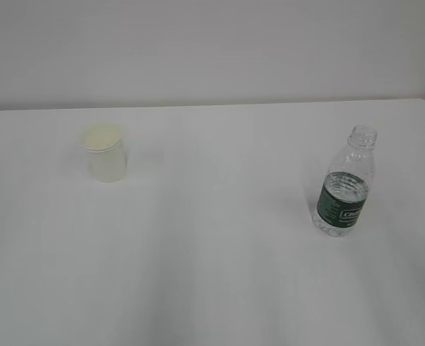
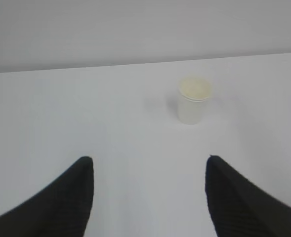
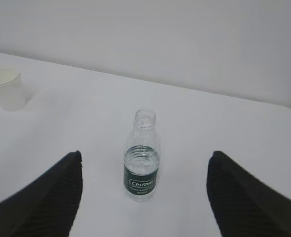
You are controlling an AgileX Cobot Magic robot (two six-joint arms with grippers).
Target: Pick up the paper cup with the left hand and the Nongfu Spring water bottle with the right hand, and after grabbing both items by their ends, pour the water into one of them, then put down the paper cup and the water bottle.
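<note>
From outside, a white table [image 1: 212, 274] meets a pale wall [image 1: 212, 50]; the paper cup [image 1: 105, 153] stands left, the Nongfu Spring water bottle [image 1: 344, 186] right, well apart. The left hand [image 2: 149, 163] hangs spread above the table, short of the cup. The right hand [image 3: 144, 157] is spread too, framing the upright bottle without touching.

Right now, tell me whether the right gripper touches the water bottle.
Apart. In the right wrist view the right gripper stands open, bare table separating both fingers from the water bottle.

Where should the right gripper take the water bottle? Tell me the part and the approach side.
Probably the labelled middle of the Nongfu Spring water bottle, approached level from the near side. It stands upright and capless between the open fingers of the right gripper, so a side grip on the body keeps the open mouth clear.
</note>
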